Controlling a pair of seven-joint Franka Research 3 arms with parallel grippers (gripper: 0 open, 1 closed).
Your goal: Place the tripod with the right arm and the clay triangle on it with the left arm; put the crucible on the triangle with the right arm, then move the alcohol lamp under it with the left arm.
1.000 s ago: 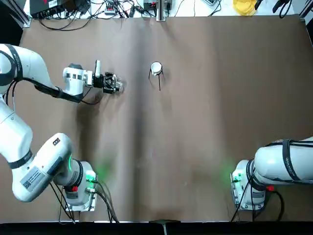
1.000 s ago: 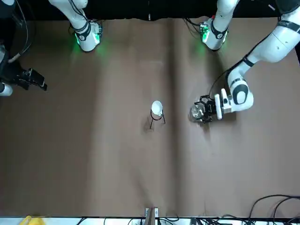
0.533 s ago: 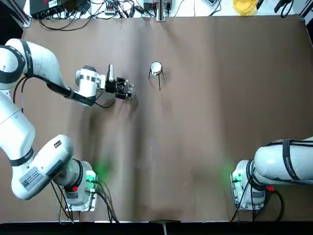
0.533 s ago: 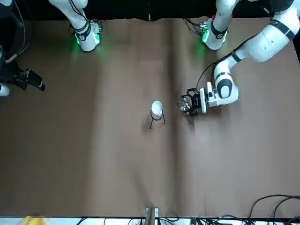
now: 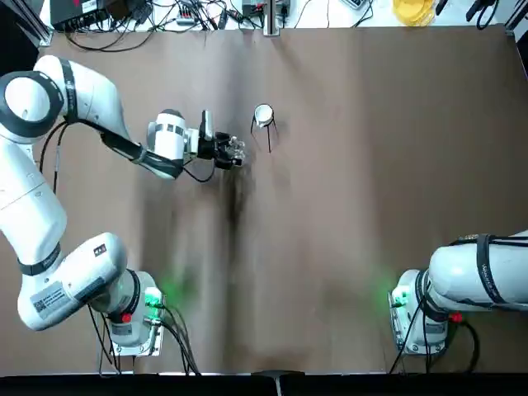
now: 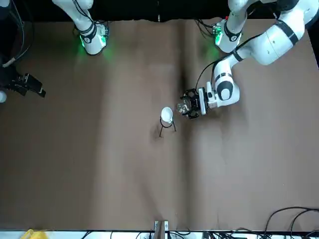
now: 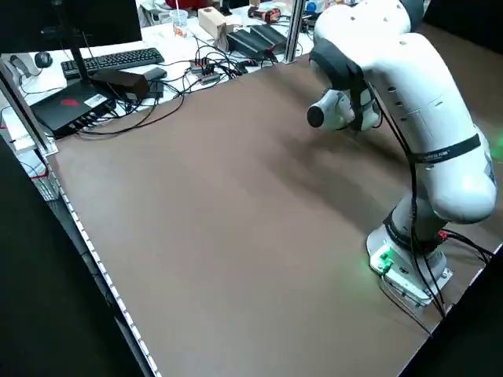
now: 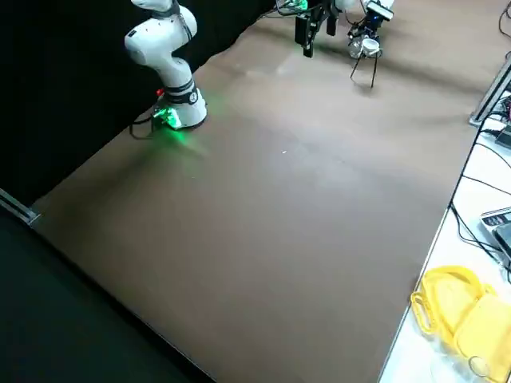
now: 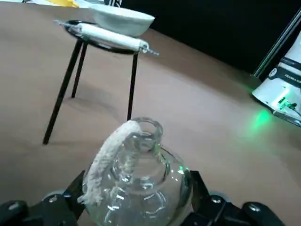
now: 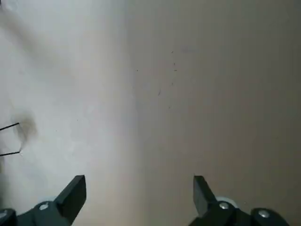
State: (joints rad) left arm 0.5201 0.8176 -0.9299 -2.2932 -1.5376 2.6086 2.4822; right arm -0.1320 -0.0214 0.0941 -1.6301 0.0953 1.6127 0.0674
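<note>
Gripping clear, bulbous alcohol lamp [image 9: 141, 188], white wick draped down glass: left gripper [image 9: 136, 195], just beside black tripod [image 9: 131, 84]. White crucible [image 9: 123, 20] sits up top on clay triangle [image 9: 110, 37]. Right gripper [image 10: 140, 188] wide, well apart.

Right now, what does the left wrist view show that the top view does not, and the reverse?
Only left wrist: the clay triangle's tube between tripod and crucible, and white wick on the lamp.
Only top: the left arm's white links.
Both: tripod, crucible, and the glass alcohol lamp in the left gripper.
</note>
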